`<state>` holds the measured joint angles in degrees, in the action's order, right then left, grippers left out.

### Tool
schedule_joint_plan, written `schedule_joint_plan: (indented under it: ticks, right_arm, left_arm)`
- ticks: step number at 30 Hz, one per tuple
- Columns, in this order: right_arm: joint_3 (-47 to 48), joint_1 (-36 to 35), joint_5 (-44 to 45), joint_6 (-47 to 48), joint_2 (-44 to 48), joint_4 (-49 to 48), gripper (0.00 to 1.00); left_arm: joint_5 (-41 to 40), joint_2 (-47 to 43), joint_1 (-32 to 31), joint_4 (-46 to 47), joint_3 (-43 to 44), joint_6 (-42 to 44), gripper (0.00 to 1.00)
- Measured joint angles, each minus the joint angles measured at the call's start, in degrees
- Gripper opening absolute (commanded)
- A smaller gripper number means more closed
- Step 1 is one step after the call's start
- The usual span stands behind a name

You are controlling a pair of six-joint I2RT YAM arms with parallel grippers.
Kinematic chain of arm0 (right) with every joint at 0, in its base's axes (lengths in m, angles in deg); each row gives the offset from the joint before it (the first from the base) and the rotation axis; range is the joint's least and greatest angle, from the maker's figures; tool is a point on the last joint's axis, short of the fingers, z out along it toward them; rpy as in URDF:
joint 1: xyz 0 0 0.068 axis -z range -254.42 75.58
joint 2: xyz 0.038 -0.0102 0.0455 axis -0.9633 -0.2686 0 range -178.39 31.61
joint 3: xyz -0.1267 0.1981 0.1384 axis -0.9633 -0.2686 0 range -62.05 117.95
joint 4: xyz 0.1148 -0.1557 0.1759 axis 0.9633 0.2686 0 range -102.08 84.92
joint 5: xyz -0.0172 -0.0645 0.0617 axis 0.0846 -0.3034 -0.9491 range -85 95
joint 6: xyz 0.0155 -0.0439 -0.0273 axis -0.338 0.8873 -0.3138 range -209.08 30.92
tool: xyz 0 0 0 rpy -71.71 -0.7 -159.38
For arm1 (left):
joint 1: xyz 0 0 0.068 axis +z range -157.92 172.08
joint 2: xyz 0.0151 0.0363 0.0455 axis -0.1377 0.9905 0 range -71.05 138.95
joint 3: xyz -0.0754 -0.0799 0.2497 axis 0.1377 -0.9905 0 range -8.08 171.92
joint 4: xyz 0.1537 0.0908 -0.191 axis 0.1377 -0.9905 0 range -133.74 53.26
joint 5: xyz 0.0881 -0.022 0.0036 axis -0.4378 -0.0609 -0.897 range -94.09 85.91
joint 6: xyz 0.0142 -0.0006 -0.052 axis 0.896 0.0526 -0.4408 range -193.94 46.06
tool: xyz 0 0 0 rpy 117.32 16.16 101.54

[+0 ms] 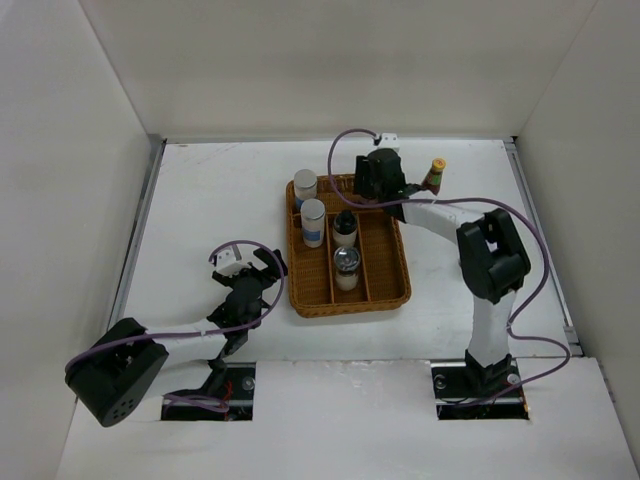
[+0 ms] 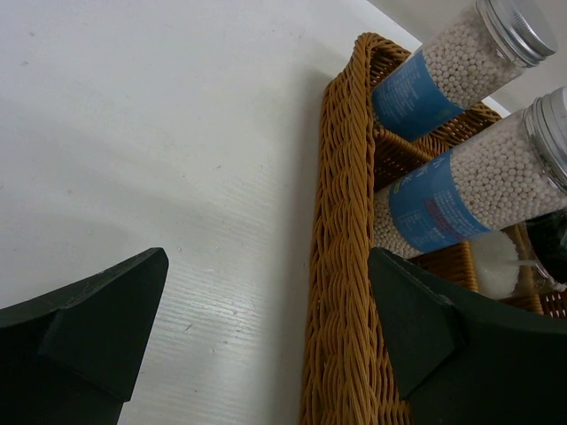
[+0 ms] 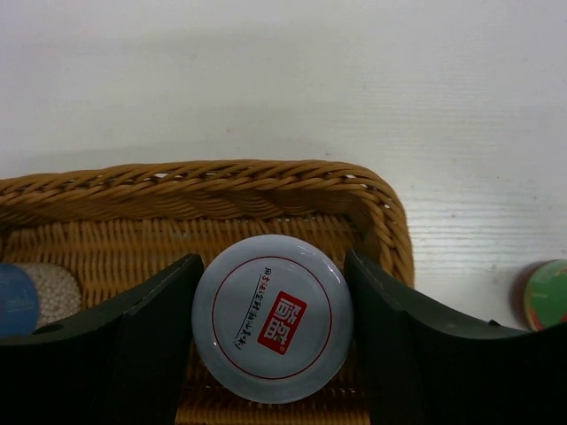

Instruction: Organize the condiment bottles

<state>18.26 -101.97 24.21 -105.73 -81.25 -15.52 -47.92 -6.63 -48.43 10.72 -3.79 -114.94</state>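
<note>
Lid of jar (image 3: 272, 319): red square mark with white Chinese characters, beside one line of small black script; neither readable. Blue labels (image 2: 431, 199) of two bottles (image 2: 509, 164): print blurred, unreadable.

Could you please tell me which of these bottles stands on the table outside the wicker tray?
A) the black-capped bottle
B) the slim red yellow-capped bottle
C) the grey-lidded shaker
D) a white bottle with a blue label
B: the slim red yellow-capped bottle stands on the white table, just past the far right corner of the wicker tray and outside its rim.
</note>
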Motion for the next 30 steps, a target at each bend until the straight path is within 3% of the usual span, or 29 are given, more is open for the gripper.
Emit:
schedule_joint_plan:
  ticks: [4,9,16,20,25,30]
  right_arm:
    - [0.24,-0.35,-0.52,-0.15,-0.22,0.44,0.85]
    - [0.11,-0.68,-0.48,-0.02,3.48,0.85,0.95]
    - [-5.66,-0.11,1.99,0.96,23.39,-0.44,0.97]
    - [-9.66,4.04,6.60,2.34,31.26,-3.17,0.99]
    - [-12.85,11.63,11.08,3.85,29.09,-3.61,0.99]
    - [-13.00,14.32,9.22,4.66,22.16,-2.95,0.98]
  left_arm:
    - [0.04,0.04,0.00,0.00,0.00,0.00,1.00]
    - [0.20,0.61,0.00,-0.04,0.22,0.00,1.00]
    - [0.57,0.57,0.04,-0.02,0.31,0.00,1.00]
    - [0.63,0.52,0.04,0.00,0.31,-0.02,1.00]
    - [0.92,0.52,0.04,0.00,0.31,-0.02,1.00]
    - [1.05,0.66,0.04,0.00,0.35,-0.04,1.00]
